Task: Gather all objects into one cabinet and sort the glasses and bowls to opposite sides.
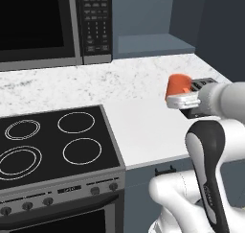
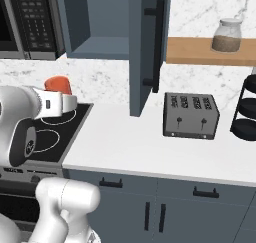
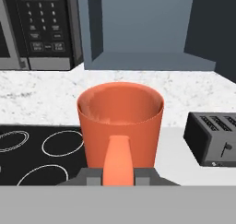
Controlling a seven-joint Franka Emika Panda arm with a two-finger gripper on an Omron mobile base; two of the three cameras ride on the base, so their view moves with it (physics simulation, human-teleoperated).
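I have the tool (image 3: 118,179) pinching the orange mug (image 3: 120,121) by its handle, the two fingers pressed in on either side of it. The mug sits upright in the grip, lifted off the table (image 1: 143,126), its open mouth facing up. From the left base view the mug (image 1: 178,86) hangs over the white table, just right of the black stove (image 1: 52,145). Ahead of it the blue-grey cabinet (image 3: 147,34) stands open, its shelf bare where I can see it, the door (image 2: 147,47) with the black bar handle swung out. The microwave (image 3: 37,27) hangs left of the cabinet; the toaster (image 2: 191,115) sits on the table to the right.
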